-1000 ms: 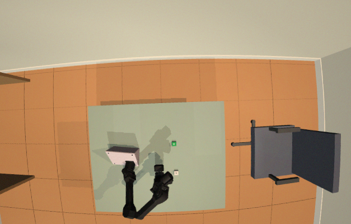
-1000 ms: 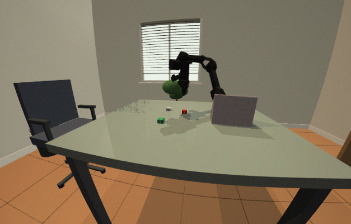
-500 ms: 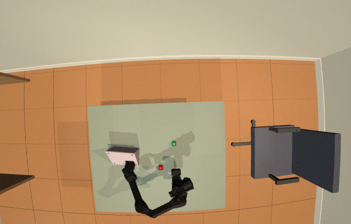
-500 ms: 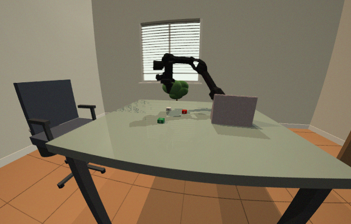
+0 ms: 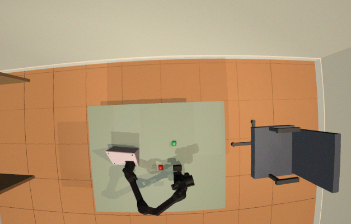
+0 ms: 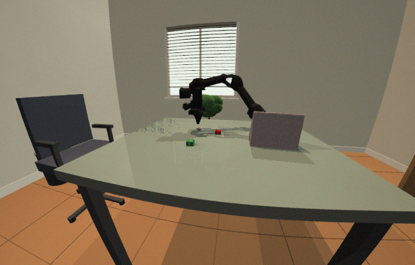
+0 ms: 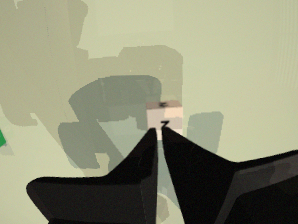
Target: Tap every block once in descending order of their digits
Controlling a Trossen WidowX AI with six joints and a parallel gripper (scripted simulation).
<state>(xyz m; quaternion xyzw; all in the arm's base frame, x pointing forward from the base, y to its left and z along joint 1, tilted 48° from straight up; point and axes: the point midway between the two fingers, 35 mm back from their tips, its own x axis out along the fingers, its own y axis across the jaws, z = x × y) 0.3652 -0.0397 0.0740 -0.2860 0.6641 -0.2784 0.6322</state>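
The white block (image 6: 199, 128) (image 7: 155, 116) stands on the table with a black digit that looks like a 2; the arm hides it in the top view. My gripper (image 6: 198, 123) (image 7: 158, 133) is shut and empty, its tips pointing down a little above the white block. The red block (image 5: 160, 168) (image 6: 218, 132) lies to the side of the white block and is out of the wrist view. The green block (image 5: 173, 143) (image 6: 190, 142) (image 7: 2, 138) lies farther from the arm base, only its corner showing at the wrist view's left edge. The red and green digits are not readable.
A pale pink box (image 5: 122, 157) (image 6: 277, 130) stands on the table (image 5: 209, 126) (image 6: 224, 172) beside the arm's base. A dark office chair (image 5: 271, 152) (image 6: 59, 129) stands at one side of the table.
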